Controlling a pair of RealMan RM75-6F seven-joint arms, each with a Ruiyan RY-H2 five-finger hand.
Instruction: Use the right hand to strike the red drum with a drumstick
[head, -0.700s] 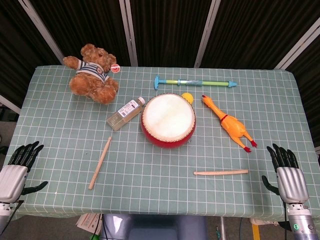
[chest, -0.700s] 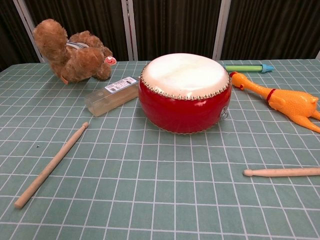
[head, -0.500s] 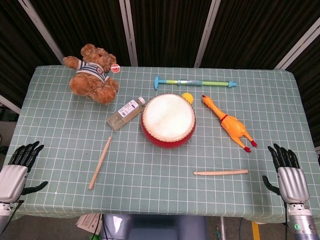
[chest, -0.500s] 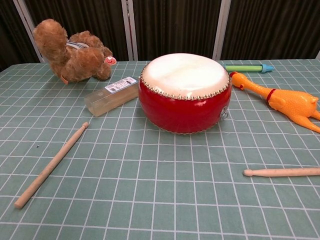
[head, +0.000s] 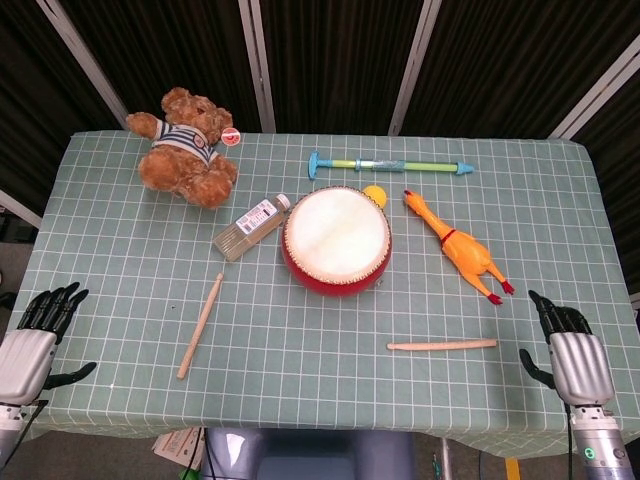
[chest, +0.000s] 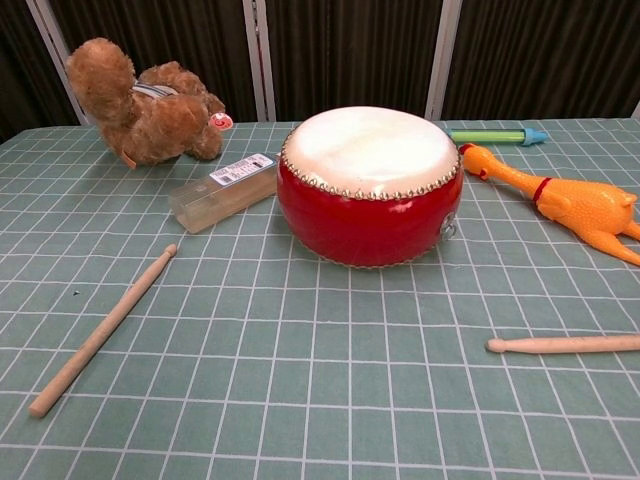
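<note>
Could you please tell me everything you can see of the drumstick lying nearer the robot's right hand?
The right-side drumstick is a slim, pale stick that looks like bare wood, tapering to a small rounded tip that points toward the table's middle. It lies flat on the green checked tablecloth, nearly parallel to the near edge, in front of the red drum and clear of it. Nothing touches it: the right hand sits beyond its thick end, fingers apart and holding nothing.

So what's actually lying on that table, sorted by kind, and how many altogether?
Drumsticks: 2
Drum: 1
Teddy bear: 1
Rubber chicken: 1
Bottle: 1
Blue and green tube toy: 1
Small yellow ball: 1
Total: 8
</note>
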